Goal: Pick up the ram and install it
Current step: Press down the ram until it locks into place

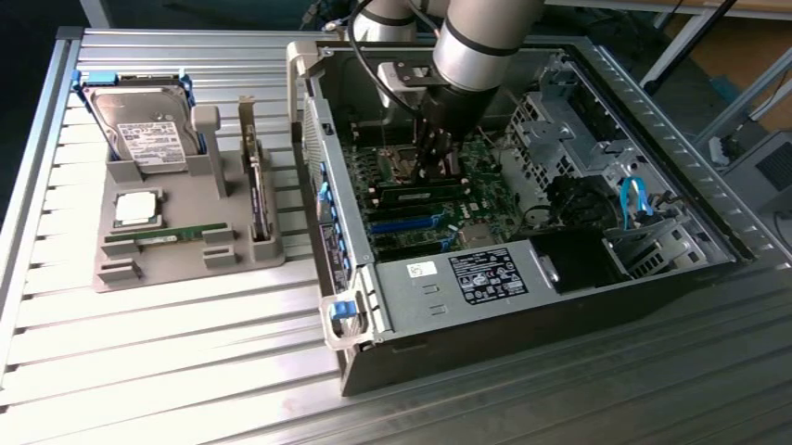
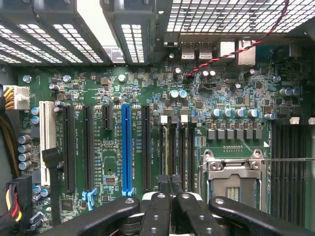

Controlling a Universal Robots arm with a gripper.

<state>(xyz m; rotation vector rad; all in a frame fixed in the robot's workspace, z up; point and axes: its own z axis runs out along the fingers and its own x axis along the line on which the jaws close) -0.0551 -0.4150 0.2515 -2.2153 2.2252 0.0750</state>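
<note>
Black gripper (image 2: pixel 171 189) fingers sit closed together, pressing down on the ram (image 2: pixel 165 152), which stands on edge in a memory slot of the motherboard (image 2: pixel 113 162) beside the empty processor socket (image 2: pixel 234 179), inside the open computer case (image 1: pixel 520 269).

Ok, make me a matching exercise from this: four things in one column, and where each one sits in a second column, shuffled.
Things:
1. hard drive
2. processor chip
3. ram stick
4. gripper

Places:
A. inside the open computer case, above the motherboard
B. on edge in the grey tray, at its end nearest the exterior camera
C. propped at the tray's far end
D. flat in the tray's middle

Pairs: 1-C, 2-D, 3-B, 4-A
</note>
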